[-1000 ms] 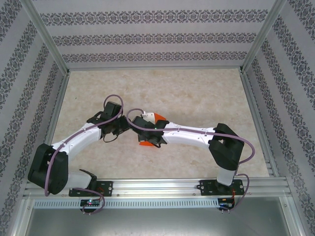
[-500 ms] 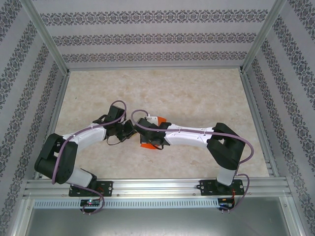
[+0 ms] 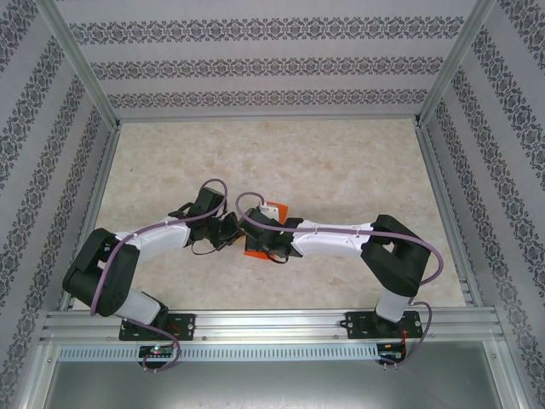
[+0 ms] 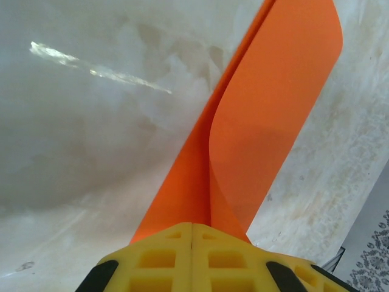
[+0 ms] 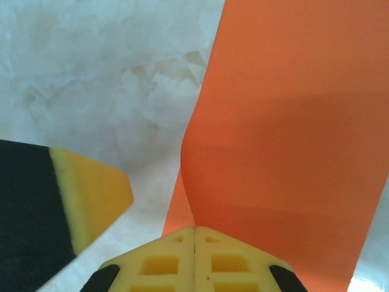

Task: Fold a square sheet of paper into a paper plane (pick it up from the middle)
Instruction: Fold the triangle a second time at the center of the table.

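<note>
The square sheet of paper (image 3: 254, 252), bright orange and folded over, is held up off the table between both grippers near the table's middle. In the left wrist view its two layers (image 4: 267, 109) run from the pinch up to the top right. My left gripper (image 4: 192, 226) is shut on the paper's lower end. In the right wrist view the paper (image 5: 285, 140) curls as a rounded loop above my right gripper (image 5: 194, 230), which is shut on it too. One yellow finger of the left gripper (image 5: 91, 201) shows at the left there. From above, the left gripper (image 3: 230, 232) and right gripper (image 3: 255, 235) almost touch.
The marbled beige tabletop (image 3: 341, 170) lies under the arms. Patterned walls and aluminium posts (image 3: 81, 64) enclose it on three sides. A metal rail (image 3: 272, 324) carries the arm bases at the near edge.
My left arm swung right to the paper and its gripper closed on it. The right gripper kept its hold and shifted slightly toward the near edge with the paper.
</note>
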Motion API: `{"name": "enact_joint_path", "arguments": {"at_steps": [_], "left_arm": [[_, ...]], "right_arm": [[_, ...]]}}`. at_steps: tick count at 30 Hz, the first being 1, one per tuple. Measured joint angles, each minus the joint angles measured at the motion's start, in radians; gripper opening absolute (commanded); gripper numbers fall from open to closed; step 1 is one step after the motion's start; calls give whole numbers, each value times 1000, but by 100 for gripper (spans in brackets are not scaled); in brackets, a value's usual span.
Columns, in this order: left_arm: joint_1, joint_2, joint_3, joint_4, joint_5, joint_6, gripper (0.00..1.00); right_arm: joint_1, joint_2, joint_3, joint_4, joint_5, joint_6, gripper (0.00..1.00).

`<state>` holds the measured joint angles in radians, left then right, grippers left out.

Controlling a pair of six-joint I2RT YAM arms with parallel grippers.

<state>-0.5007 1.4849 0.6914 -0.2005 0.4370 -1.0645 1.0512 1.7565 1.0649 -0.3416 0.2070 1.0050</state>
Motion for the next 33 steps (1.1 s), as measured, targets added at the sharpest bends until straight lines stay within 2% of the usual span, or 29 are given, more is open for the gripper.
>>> {"name": "enact_joint_path", "arguments": {"at_steps": [12, 33], "left_arm": [[-24, -10, -74, 16, -20, -18, 0], [-91, 51, -68, 81, -8, -19, 0]], "right_arm": [[1, -7, -46, 53, 0, 42, 2], [1, -24, -73, 89, 1, 69, 2]]}}
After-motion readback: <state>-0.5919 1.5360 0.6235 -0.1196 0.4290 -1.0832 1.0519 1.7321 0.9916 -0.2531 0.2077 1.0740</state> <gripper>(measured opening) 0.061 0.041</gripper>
